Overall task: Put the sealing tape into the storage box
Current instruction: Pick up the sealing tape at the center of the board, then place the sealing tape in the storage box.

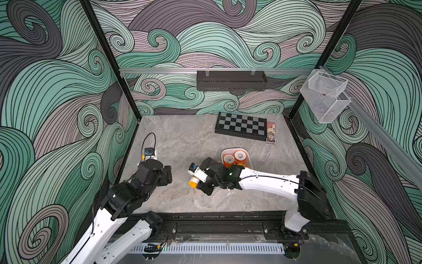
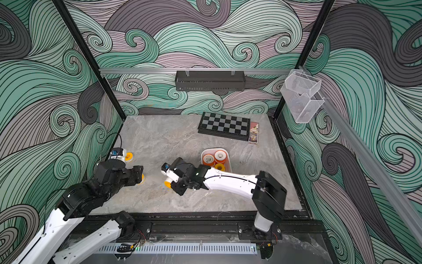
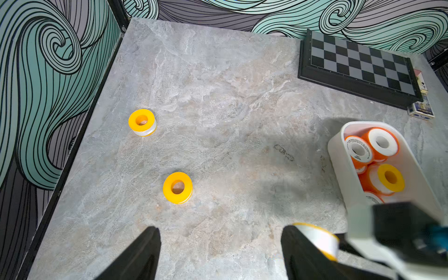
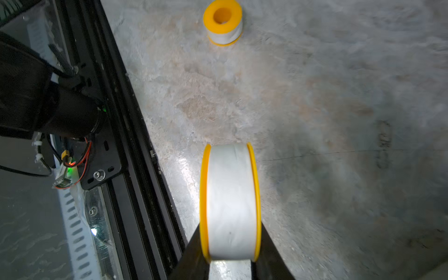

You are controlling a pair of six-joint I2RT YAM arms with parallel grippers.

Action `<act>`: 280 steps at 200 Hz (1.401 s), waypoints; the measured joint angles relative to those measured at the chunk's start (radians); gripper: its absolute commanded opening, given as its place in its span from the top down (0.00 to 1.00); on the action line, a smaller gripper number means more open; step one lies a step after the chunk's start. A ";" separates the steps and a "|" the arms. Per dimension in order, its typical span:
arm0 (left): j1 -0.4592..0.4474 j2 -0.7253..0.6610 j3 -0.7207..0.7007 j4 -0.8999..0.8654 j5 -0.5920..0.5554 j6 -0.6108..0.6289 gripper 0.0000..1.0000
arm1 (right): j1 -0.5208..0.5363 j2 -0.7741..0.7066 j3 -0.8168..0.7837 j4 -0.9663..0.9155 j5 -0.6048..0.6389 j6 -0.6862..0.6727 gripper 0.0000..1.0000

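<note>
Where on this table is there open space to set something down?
Widest bare patch: the marble between the chessboard, the storage box and the two loose yellow spools. Crowded: the box interior, filled with stacked tape, and beside it, where the right gripper clamps a white-wound spool.

Your grey table (image 1: 182, 137) holds a chessboard (image 1: 241, 125) far right, the storage box (image 3: 339, 164) nearer. Two yellow spools (image 3: 177, 187) lie left.

Enclosed robot lab cell, wave-patterned wall panels (image 1: 217, 34), black frame posts (image 1: 107, 61), marble-look tabletop (image 1: 182, 141), robot arm (image 1: 267, 182) on base rail (image 1: 217, 227)
</note>
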 measured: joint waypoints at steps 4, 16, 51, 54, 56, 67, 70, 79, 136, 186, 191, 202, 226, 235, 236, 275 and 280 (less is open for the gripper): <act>0.000 0.000 0.000 0.000 0.000 0.000 0.18 | -0.019 -0.021 -0.014 0.001 -0.002 0.004 0.71; 0.000 0.000 0.000 0.000 0.002 0.000 0.18 | -0.083 -0.086 -0.062 0.005 -0.013 0.012 0.71; 0.000 0.002 0.000 0.000 0.008 0.000 0.18 | -0.302 -0.242 -0.196 0.004 -0.055 0.040 0.70; 0.000 0.002 0.000 0.000 0.008 0.000 0.18 | -0.319 -0.251 -0.206 0.003 -0.063 0.042 0.70; 0.000 0.002 0.000 0.000 0.008 0.000 0.18 | -0.328 -0.256 -0.210 0.002 -0.065 0.044 0.70; 0.000 0.003 -0.001 0.000 0.008 0.000 0.18 | -0.400 -0.287 -0.240 0.002 -0.092 0.058 0.71; 0.000 0.003 -0.001 0.000 0.009 0.000 0.18 | -0.417 -0.294 -0.246 0.002 -0.098 0.061 0.70; 0.000 0.004 -0.002 0.000 0.009 0.000 0.18 | -0.469 -0.309 -0.264 0.001 -0.117 0.073 0.71; 0.000 0.007 -0.006 0.000 0.012 0.000 0.18 | -0.656 -0.297 -0.319 0.000 -0.227 0.154 0.71; 0.000 0.007 -0.006 0.000 0.012 0.001 0.18 | -0.681 -0.295 -0.362 0.002 -0.331 0.201 0.71; 0.000 0.007 -0.006 0.000 0.012 0.000 0.18 | -0.681 -0.295 -0.369 0.004 -0.344 0.206 0.71; 0.000 0.007 -0.006 0.000 0.013 0.000 0.18 | -0.681 -0.295 -0.389 0.004 -0.373 0.216 0.70; 0.000 0.008 -0.006 0.000 0.015 0.001 0.18 | -0.681 -0.295 -0.423 -0.010 -0.419 0.231 0.67; 0.000 0.009 -0.006 0.000 0.016 0.001 0.18 | -0.681 -0.295 -0.430 -0.016 -0.431 0.232 0.67; 0.000 0.009 -0.006 0.000 0.016 0.001 0.18 | -0.681 -0.295 -0.431 -0.016 -0.432 0.233 0.67; 0.000 0.013 -0.008 0.001 0.019 0.002 0.18 | -0.677 -0.274 -0.438 -0.020 -0.472 0.239 0.67; 0.000 0.013 -0.008 0.001 0.019 0.002 0.18 | -0.674 -0.265 -0.438 -0.021 -0.477 0.239 0.67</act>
